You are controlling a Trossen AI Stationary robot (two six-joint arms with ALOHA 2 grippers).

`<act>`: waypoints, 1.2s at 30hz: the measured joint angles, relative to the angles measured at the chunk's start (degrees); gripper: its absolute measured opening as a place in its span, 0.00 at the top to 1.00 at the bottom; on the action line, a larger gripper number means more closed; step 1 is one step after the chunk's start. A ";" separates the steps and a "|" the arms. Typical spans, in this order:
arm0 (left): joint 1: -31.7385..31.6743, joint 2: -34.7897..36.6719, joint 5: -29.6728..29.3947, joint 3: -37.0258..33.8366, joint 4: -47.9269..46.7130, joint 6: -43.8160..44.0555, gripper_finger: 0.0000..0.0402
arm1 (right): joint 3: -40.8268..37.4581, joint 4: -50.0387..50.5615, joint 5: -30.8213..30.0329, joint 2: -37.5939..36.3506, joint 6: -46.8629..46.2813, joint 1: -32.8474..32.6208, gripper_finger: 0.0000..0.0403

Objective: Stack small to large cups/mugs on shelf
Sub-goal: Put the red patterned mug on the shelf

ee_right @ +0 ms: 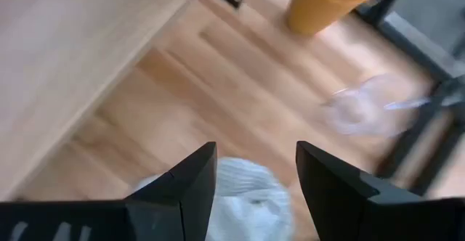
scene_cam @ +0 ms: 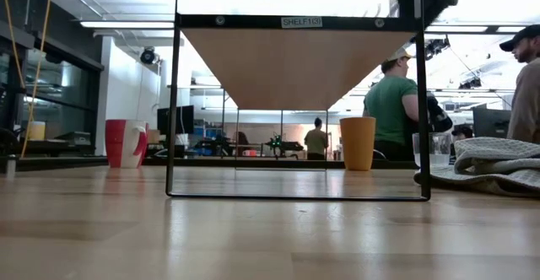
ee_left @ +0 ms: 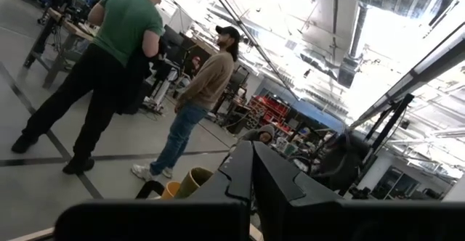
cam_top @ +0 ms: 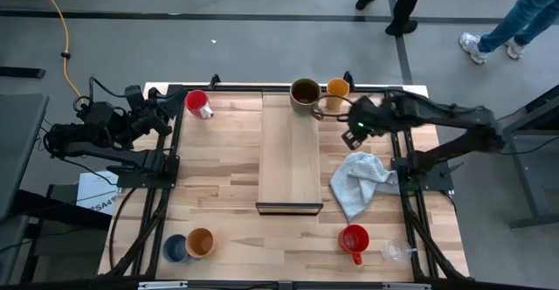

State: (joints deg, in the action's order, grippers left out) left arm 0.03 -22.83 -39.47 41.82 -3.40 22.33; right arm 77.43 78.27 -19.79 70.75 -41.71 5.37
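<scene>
The shelf [cam_top: 290, 155] runs down the table's middle, and an olive-brown mug [cam_top: 305, 92] stands on its far end. Next to it on the table are an orange cup [cam_top: 338, 87] and a clear glass cup [ee_right: 370, 103]. A red mug [cam_top: 197, 103] stands at the far left. A blue cup [cam_top: 175, 248] and an orange cup [cam_top: 201, 242] stand near left. A red mug [cam_top: 354, 239] and a glass cup [cam_top: 397, 252] stand near right. My right gripper [ee_right: 254, 176] hovers open above the cloth's far edge, right of the shelf. My left gripper [ee_left: 253, 170] waits shut, raised, at the far left.
A pale grey cloth [cam_top: 360, 183] lies crumpled right of the shelf, below my right gripper. Black frame rails [cam_top: 170, 163] run along both table sides. Bare tabletop lies left of the shelf. People stand in the room beyond the far edge.
</scene>
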 joint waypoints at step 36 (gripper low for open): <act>-9.04 -38.11 0.83 9.13 -53.70 54.63 0.42 | -28.50 -63.99 2.36 -23.44 16.09 -2.47 0.55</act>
State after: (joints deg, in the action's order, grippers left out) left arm -9.01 -60.94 -38.64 50.96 -57.10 76.96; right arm 48.93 14.28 -17.43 47.31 -25.62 2.90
